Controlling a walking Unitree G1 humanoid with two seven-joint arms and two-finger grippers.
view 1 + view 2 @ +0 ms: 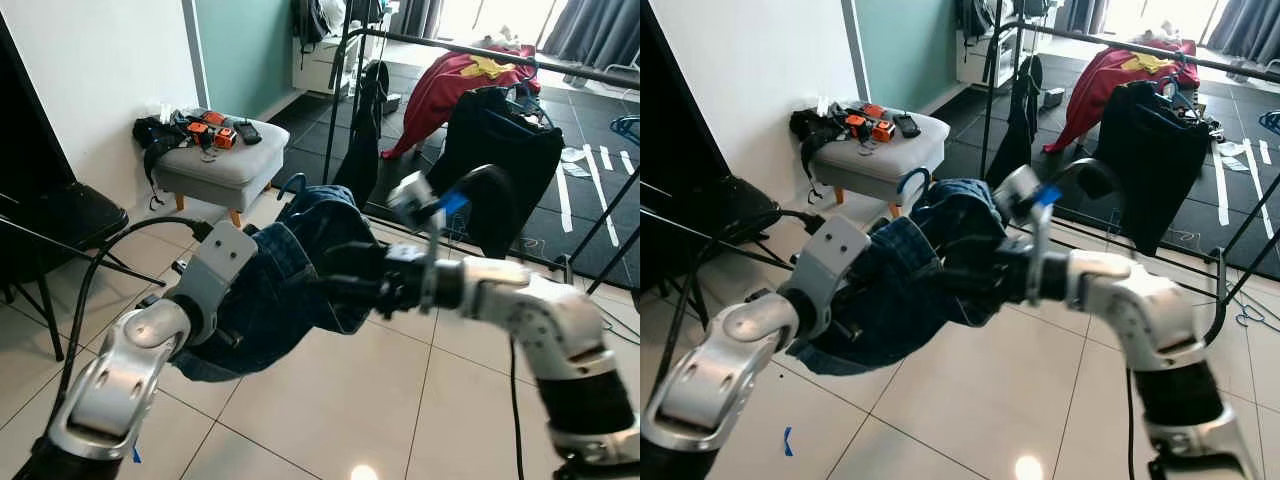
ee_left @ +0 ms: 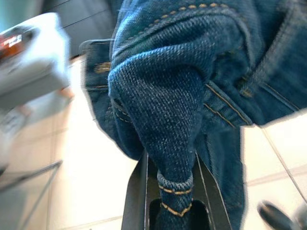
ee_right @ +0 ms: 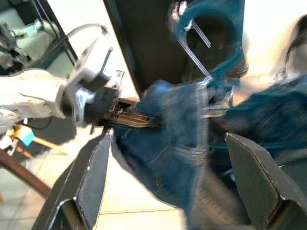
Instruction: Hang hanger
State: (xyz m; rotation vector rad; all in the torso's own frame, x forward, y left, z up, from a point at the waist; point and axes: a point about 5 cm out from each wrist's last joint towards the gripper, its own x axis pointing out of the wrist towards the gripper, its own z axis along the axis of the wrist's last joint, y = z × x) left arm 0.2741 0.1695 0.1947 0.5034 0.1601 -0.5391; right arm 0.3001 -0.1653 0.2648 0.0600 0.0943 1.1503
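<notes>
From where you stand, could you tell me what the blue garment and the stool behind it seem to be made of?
The garment looks like blue denim: coarse twill weave with orange topstitching, seen in the left wrist view where the left claw pinches a fold. The stool seems upholstered in matte light grey fabric on what look like wooden legs, though the legs are small.

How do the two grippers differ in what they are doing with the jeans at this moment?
The left gripper is shut on a fold of the blue jeans, pinching the denim between its fingers; the right gripper is open, its fingers spread either side of the bundle. The left one comes at the jeans from the stool side, the right one from the clothes rack side. Both are raised in front of the robot, facing each other across the jeans.
</notes>
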